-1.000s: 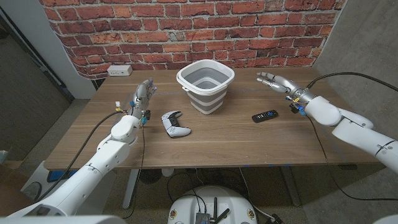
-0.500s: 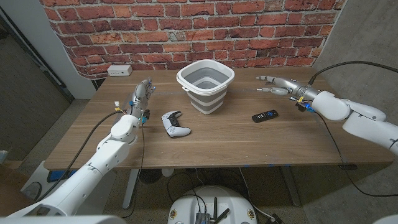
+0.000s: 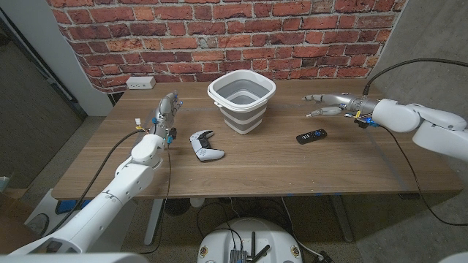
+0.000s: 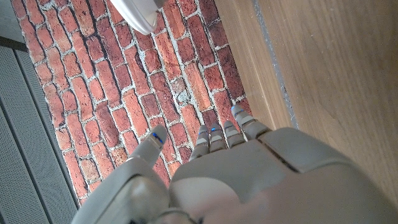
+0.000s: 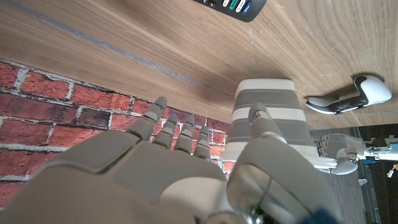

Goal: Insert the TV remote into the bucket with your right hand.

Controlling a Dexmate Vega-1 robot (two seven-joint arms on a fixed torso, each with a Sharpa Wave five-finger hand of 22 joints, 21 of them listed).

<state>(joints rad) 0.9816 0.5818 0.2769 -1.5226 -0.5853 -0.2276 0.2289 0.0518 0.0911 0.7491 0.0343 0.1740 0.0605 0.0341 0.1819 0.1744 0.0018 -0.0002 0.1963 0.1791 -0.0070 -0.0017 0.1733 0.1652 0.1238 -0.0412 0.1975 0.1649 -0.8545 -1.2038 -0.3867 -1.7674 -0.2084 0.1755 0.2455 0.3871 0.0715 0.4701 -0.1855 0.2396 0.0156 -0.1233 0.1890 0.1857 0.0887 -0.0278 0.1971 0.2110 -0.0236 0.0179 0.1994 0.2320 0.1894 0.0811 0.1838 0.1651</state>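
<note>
Right hand (image 3: pixel 330 104) is seen above the desk (image 3: pixel 278 164), fingers apart, nothing held. TV remote (image 3: pixel 311 136) is found lying on the desk just beneath and in front of it, right of the bucket (image 3: pixel 241 101). Left hand (image 3: pixel 167 109) is seen empty, fingers extended, near a game controller (image 3: pixel 205 145).

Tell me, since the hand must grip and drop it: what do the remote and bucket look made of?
TV remote: looks like hard black matte plastic, with small coloured buttons in the right wrist view. Bucket: probably collapsible, with grey flexible-looking bands between white rigid rings, likely silicone and plastic; unconfirmed.
</note>
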